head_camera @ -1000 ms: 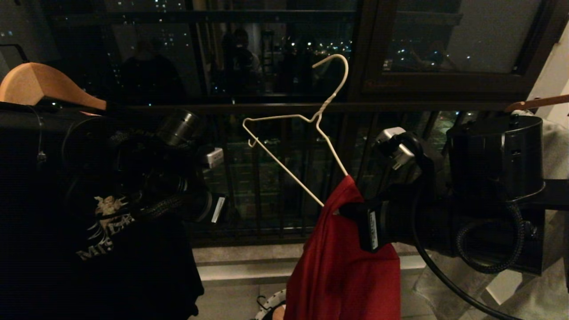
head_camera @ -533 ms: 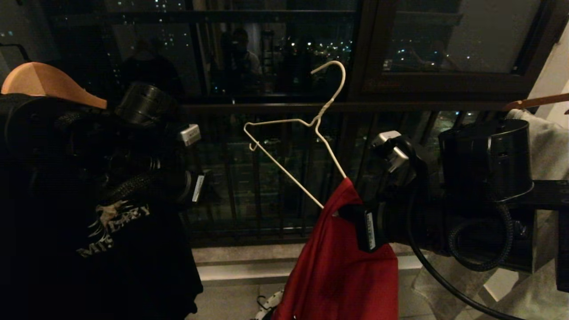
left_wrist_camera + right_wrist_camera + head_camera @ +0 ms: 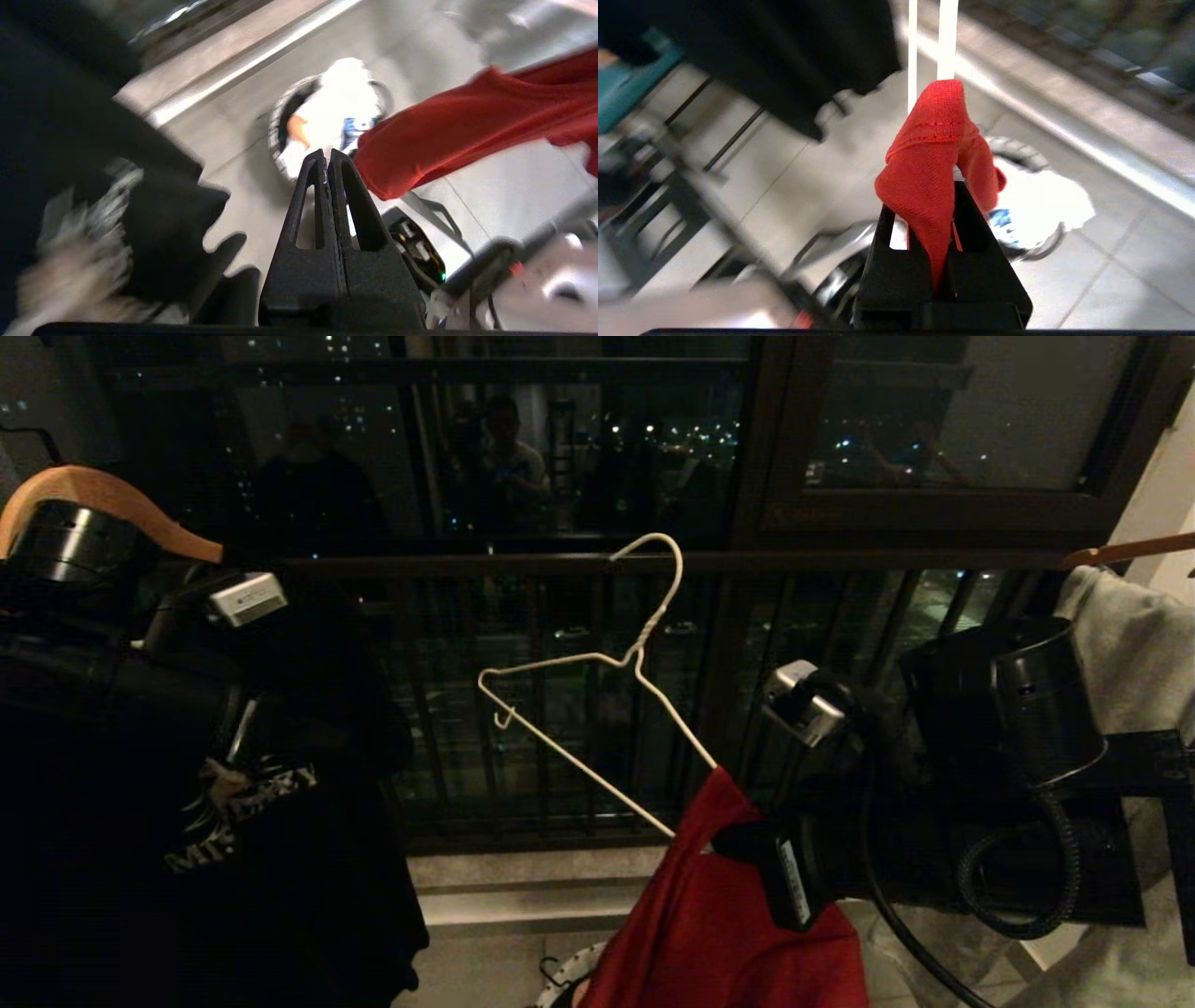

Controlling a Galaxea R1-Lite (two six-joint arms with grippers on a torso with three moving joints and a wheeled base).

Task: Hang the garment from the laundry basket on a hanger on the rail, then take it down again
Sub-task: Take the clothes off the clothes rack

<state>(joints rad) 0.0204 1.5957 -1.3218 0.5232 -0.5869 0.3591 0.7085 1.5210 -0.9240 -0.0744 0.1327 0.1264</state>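
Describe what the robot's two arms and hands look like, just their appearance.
Both arms are black with bulky cylindrical joints. The right arm carries a looped ribbed cable, a silver wrist block and a white label. Each hand, left hand and right hand, has matte black tapered fingers with slot cutouts.

Both arms showing matte black housings, round cylindrical joint caps. Silver-grey camera block sitting on each wrist. Braided black hose looping beside right arm, smooth black cable trailing below. White label strip showing on right wrist. Left gripper (image 3: 327, 156) and right gripper (image 3: 924, 205): black textured wedge fingers with slotted cut-outs.
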